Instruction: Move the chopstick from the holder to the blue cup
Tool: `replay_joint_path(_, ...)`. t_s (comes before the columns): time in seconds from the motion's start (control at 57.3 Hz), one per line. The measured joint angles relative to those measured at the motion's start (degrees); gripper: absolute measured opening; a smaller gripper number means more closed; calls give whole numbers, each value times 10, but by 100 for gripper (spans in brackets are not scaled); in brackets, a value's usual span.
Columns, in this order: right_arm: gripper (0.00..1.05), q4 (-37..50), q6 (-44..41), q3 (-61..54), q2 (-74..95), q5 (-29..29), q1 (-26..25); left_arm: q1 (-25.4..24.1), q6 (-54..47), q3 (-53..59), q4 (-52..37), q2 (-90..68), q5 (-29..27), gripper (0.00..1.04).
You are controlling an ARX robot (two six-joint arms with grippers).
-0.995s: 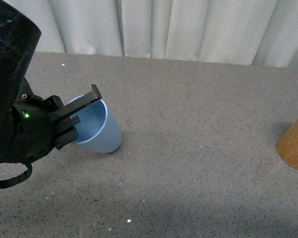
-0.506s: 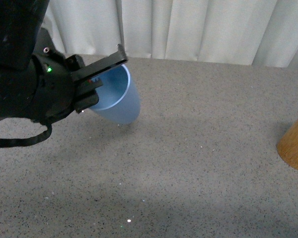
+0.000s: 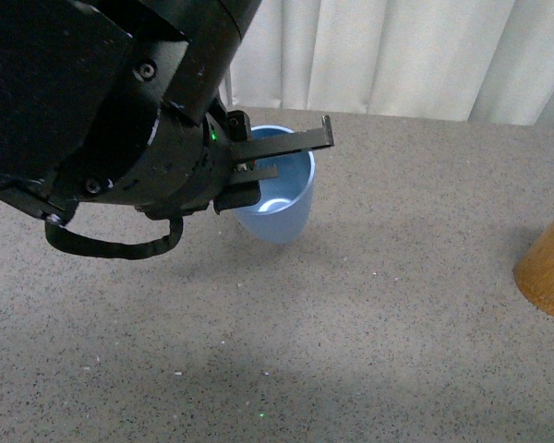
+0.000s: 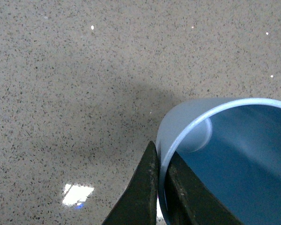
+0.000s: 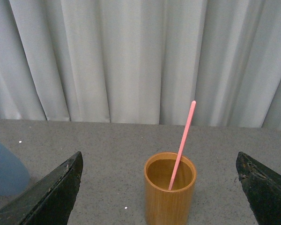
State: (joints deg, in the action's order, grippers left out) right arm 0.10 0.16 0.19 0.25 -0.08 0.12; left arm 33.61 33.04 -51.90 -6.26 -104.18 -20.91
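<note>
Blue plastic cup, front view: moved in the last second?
Yes. Pinched at its rim by the left gripper, the blue plastic cup has shifted right, toward the wooden cylindrical holder, and nearer the white curtain.

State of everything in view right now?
blue cup: empty, mouth up, held by its rim
left hand: shut on blue cup's rim
holder: upright, one stick inside
chopstick: leaning in holder, untouched
right hand: open, empty

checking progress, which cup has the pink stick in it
The wooden cup: the pink stick leans inside it. The blue cup, pinched at its rim by the left gripper, looks empty.
</note>
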Motion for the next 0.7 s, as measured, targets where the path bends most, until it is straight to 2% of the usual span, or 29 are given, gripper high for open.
replay_joint_path(0.698, 95, 0, 0, 0, 0, 0, 0, 39, -31, -1, 20, -23, -2, 4)
